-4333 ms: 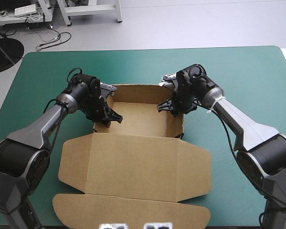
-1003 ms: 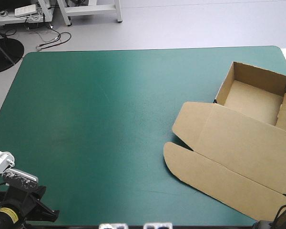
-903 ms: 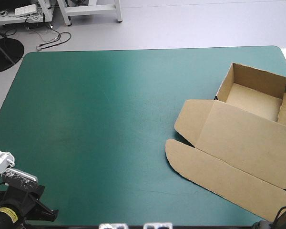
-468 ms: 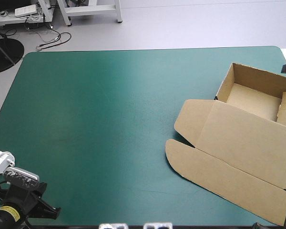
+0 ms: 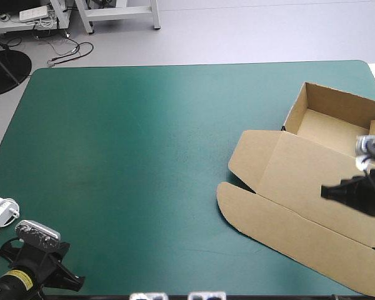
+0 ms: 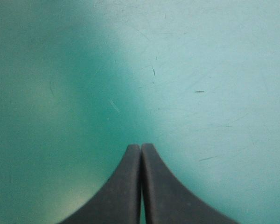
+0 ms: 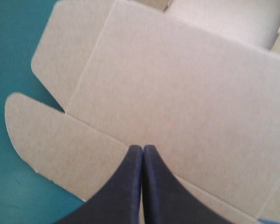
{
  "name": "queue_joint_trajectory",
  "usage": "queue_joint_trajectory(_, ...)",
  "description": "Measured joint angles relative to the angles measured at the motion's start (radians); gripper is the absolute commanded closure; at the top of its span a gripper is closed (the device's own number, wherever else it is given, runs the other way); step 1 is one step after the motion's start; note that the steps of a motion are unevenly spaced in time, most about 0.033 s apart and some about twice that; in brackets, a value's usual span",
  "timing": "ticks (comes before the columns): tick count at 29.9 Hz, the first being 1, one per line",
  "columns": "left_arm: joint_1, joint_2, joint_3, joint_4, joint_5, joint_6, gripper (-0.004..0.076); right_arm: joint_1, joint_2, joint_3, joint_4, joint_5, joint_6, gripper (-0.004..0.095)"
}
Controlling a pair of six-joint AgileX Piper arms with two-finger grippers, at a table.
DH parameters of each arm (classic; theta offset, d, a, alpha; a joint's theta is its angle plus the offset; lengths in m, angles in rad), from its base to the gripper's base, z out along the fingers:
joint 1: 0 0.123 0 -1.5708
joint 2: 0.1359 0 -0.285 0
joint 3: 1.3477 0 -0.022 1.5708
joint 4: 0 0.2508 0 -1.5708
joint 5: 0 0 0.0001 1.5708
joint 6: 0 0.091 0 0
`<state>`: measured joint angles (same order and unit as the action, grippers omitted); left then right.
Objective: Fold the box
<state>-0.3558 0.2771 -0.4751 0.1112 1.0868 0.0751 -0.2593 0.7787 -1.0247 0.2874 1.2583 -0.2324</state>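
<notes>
Two arms sit wide apart, each ending in a shut gripper. The left gripper point(image 6: 141, 145) hangs low at the near-left corner of the table point(image 5: 144, 144), its black fingers point(image 6: 123, 186) pressed together into one pointed arch with nothing held. Under and ahead of it lies only the teal-green cover point(image 6: 214, 70), marked with a few faint scratches.

The right gripper point(image 7: 143, 146) reaches in from the table's right edge and hovers over the box point(image 5: 300, 169). Its fingers likewise meet in a single arch, with no board between them. Directly beneath and ahead of its tips spreads the broad lid panel point(image 7: 177, 88), lying flat. Just beside the tips runs the long tuck flap point(image 7: 56, 140) with its rounded end, also flat on the cover. Farther ahead of this gripper, past the lid's hinge crease, the tray point(image 5: 334, 99) stands open with its walls raised.

The brown box fills the right part of the table, well apart from the left gripper, with a wide stretch of bare cover between them.
</notes>
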Motion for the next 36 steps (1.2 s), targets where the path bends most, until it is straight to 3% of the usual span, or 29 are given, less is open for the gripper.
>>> queue_joint_trajectory(5,0.000,0.000,0.000,-0.002,-0.001,0.000,0.0734,0.000,-0.218,0.267,-0.026,-0.021,0.000,0.0927)
queue_joint_trajectory(13,0.000,0.000,0.000,-0.042,-0.001,-0.003,0.0734,0.000,-0.391,0.468,-0.054,-0.063,0.000,0.0927)
queue_joint_trajectory(21,0.000,0.000,0.000,-0.062,0.000,-0.003,0.0734,0.000,-0.426,0.514,-0.044,-0.152,0.008,0.0927)
queue_joint_trajectory(36,0.000,0.000,0.000,-0.066,0.000,-0.003,0.0734,0.000,-0.426,0.519,-0.016,-0.159,0.035,0.0927)
